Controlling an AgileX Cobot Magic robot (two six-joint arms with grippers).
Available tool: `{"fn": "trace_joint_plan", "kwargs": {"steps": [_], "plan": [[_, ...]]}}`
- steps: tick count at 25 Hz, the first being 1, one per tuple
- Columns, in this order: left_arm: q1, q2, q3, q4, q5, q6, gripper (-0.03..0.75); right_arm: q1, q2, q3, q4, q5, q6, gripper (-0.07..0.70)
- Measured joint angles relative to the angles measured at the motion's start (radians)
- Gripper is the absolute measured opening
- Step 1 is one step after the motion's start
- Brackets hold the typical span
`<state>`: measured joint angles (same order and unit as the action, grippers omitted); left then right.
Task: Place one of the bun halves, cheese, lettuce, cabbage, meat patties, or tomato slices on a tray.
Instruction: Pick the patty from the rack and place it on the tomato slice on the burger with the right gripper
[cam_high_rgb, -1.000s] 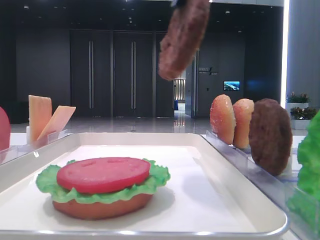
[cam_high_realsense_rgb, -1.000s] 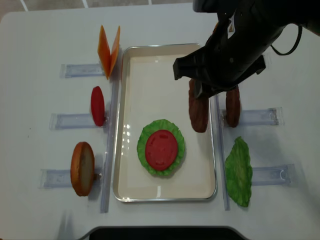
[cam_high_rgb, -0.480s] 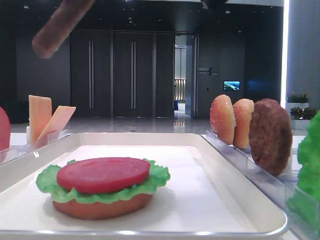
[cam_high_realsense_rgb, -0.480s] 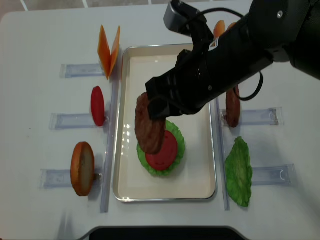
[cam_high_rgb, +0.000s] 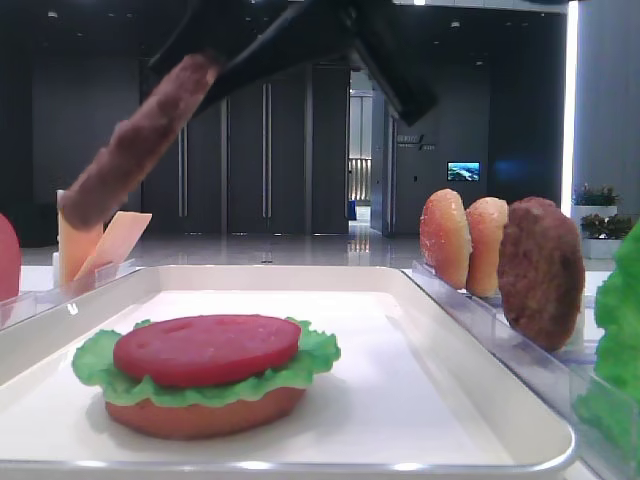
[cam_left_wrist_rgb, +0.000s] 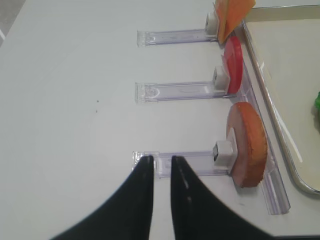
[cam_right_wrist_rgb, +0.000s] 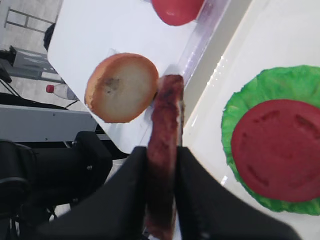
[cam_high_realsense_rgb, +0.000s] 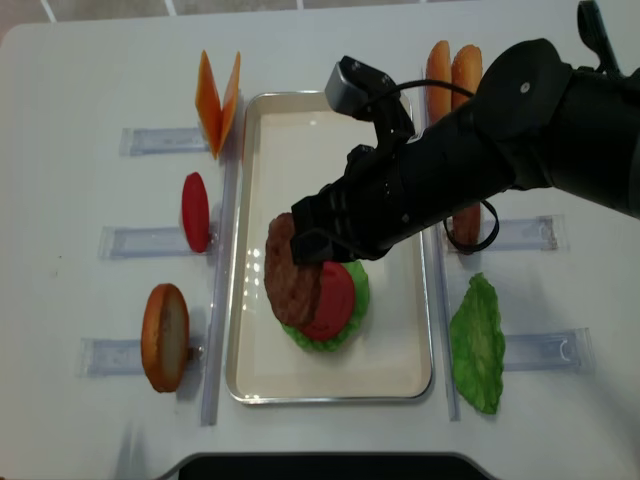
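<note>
My right gripper (cam_high_realsense_rgb: 312, 238) is shut on a dark brown meat patty (cam_high_realsense_rgb: 288, 275), held tilted in the air over the left side of the stack on the white tray (cam_high_realsense_rgb: 255, 372). That stack is a bottom bun half (cam_high_rgb: 200, 415), green lettuce (cam_high_rgb: 312, 355) and a red tomato slice (cam_high_rgb: 205, 350). In the right wrist view the patty (cam_right_wrist_rgb: 166, 120) stands edge-on between the black fingers (cam_right_wrist_rgb: 137, 175), with the tomato slice (cam_right_wrist_rgb: 277, 150) to its right. My left gripper (cam_left_wrist_rgb: 159, 162) is shut and empty over a clear rack, left of a bun half (cam_left_wrist_rgb: 247, 145).
Clear racks flank the tray. On the left stand cheese slices (cam_high_realsense_rgb: 218, 100), a tomato slice (cam_high_realsense_rgb: 196, 212) and a bun half (cam_high_realsense_rgb: 165, 335). On the right are two bun halves (cam_high_realsense_rgb: 450, 65), a second patty (cam_high_rgb: 540, 270) and a lettuce leaf (cam_high_realsense_rgb: 478, 345).
My right gripper has carried the patty from the tray's right edge leftward to the stack's left side, tilting it flatter. The left gripper has not visibly moved.
</note>
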<state>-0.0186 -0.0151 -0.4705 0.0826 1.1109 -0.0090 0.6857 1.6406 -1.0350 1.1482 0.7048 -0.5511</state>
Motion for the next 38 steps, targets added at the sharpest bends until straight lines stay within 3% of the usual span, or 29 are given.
{"fn": "trace_joint_plan", "kwargs": {"steps": [17,35,38], "plan": [[0.000,0.000,0.000,0.000,0.000,0.000,0.093,-0.048,0.137,0.041,0.126,0.015,-0.126,0.125],[0.000,0.000,0.000,0.000,0.000,0.000,0.093,-0.048,0.159,0.041,0.126,0.009,-0.158,0.125],[0.000,0.000,0.000,0.000,0.000,0.000,0.093,-0.048,0.159,0.041,0.121,-0.005,-0.159,0.178]]}}
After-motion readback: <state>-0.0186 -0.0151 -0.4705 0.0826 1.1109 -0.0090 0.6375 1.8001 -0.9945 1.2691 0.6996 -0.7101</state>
